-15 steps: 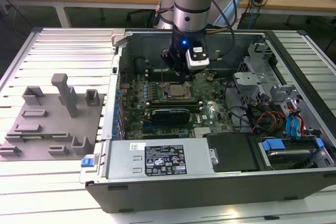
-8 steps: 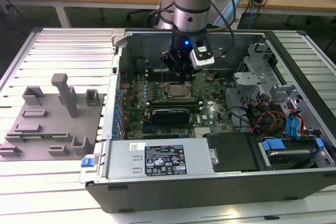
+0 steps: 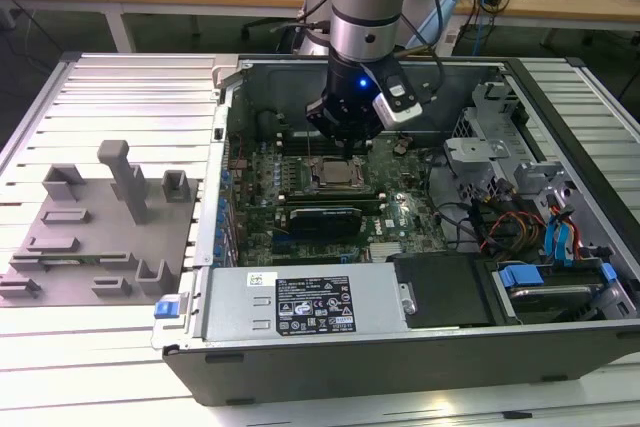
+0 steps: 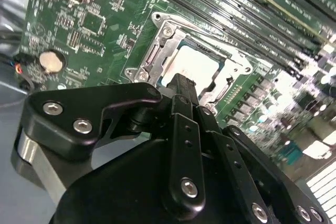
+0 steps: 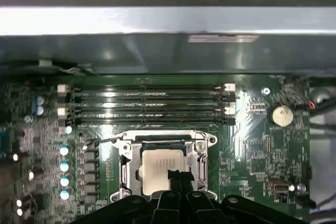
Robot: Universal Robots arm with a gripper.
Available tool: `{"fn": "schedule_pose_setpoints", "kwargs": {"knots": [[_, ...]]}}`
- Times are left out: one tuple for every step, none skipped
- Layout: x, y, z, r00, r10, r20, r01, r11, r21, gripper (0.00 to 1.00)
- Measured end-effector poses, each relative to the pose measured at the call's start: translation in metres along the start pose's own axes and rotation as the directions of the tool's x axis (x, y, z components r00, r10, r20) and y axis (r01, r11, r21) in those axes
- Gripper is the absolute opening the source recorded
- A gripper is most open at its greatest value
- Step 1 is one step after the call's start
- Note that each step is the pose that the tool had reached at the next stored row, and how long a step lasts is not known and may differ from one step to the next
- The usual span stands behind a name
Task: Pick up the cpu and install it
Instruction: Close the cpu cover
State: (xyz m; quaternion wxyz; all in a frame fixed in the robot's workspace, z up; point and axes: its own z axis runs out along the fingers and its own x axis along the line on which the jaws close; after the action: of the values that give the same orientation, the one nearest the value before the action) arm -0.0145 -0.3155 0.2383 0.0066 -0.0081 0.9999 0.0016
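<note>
One arm reaches down into the open computer case (image 3: 300, 367) on the bench (image 3: 120, 87), its gripper (image 3: 347, 155) hanging just over the middle of the motherboard (image 5: 252, 150). The cpu (image 5: 157, 169) lies flat inside the socket frame (image 5: 127, 169), silvery top up, beside four memory slots (image 5: 147, 103). In the first wrist view the jaws look narrow, tips together with nothing between them, at the cpu's edge; whether they touch it I cannot tell.
</note>
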Motion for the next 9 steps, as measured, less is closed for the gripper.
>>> {"fn": "schedule_pose_setpoints", "kwargs": {"knots": [[0.0,0.0,0.0001,0.9998,-0.022,-0.0001,0.022,0.9998,0.001,0.11],[0.0,0.0,0.0,0.9995,-0.033,-0.0001,0.033,0.9995,0.0012,0.11],[0.0,0.0,0.0001,0.9995,-0.033,-0.0002,0.033,0.9995,0.0011,0.11],[0.0,0.0,0.0001,0.9995,-0.033,-0.0001,0.033,0.9995,0.0011,0.11],[0.0,0.0,0.0001,0.9995,-0.033,-0.0001,0.033,0.9995,0.0011,0.11],[0.0,0.0,0.0001,0.9995,-0.033,-0.0001,0.033,0.9995,0.0011,0.11],[0.0001,0.0,0.0001,0.9994,-0.033,-0.0001,0.033,0.9994,0.001,0.11],[0.0002,-0.0002,0.0002,0.9994,-0.034,0.0001,0.034,0.9994,0.0008,0.11],[0.0005,-0.0006,0.0001,0.9994,-0.035,0.0,0.035,0.9994,0.0009,0.11]]}}
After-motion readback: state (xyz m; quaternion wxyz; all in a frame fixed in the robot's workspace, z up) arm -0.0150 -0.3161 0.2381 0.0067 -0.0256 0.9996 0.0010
